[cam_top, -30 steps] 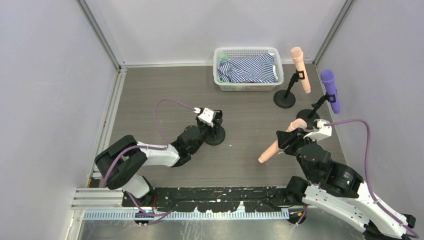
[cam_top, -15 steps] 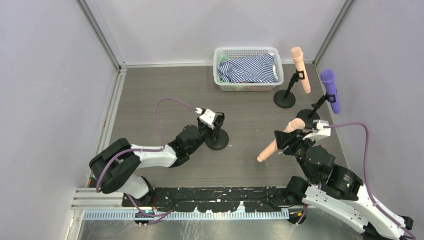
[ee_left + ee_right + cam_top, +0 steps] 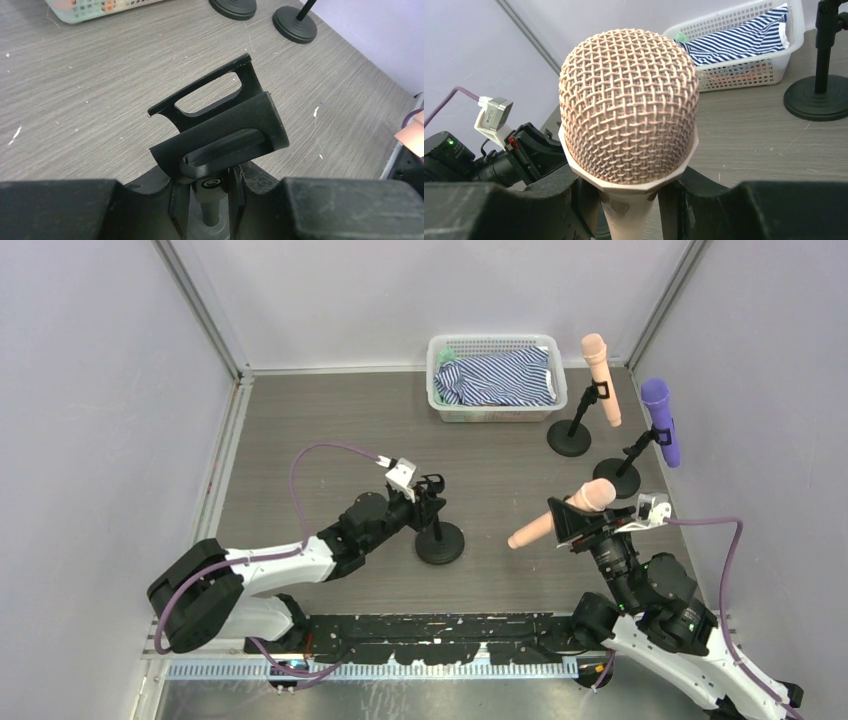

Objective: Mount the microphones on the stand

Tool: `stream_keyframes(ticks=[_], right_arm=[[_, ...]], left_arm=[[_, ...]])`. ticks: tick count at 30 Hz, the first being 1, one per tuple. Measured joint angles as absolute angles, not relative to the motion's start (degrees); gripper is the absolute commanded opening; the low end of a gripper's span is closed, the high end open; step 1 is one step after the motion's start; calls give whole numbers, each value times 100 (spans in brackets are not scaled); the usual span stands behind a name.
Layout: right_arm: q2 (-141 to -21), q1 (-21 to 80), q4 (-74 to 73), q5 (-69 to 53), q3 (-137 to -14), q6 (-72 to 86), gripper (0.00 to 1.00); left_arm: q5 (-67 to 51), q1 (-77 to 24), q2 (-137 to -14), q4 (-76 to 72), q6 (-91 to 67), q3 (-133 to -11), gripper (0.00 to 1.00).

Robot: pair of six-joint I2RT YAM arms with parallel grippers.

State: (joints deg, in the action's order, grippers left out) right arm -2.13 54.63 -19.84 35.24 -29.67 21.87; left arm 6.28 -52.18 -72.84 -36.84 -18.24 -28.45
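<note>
the left gripper (image 3: 424, 502) has just clamped shut on the post of the empty stand (image 3: 440, 542) and dragged it slightly toward the near edge of the table, while the right gripper's fingers grip the last peach microphone (image 3: 535, 529), lifted level above the table (image 3: 330, 420). clipping it in looks next.

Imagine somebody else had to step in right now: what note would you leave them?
Left end effector: shut on the post of the empty stand, just below its clip.
Right end effector: shut on a peach microphone, gripped just below its head and lifted off the table.
Done: the other peach microphone and the purple microphone sit clipped on the two far stands.
Left: seat the held microphone in the empty clip, then let go.
</note>
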Motion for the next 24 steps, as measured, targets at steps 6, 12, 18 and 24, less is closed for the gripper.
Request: stream_keyframes(ticks=[6,12,18,24], right_arm=[[-187,5463,-1890,3516,-2967,1927,1],[-189,5463,-1959,3487,-2967,1793,1],[-204,5463,-1992,3352,-2967,1634,1],[-235,5463,-1970,3177,-2967,1509,1]], left_arm=[[742,-5258,-7290,-3933,-2373,-2720,0],[1009,-5269,-7516,-4324,-2989,-2670,0],[1354,-5653,-7828,-4689,-2910,-2749,0],[1533,-6418,-8200,-4748,-2206,-3070,0]])
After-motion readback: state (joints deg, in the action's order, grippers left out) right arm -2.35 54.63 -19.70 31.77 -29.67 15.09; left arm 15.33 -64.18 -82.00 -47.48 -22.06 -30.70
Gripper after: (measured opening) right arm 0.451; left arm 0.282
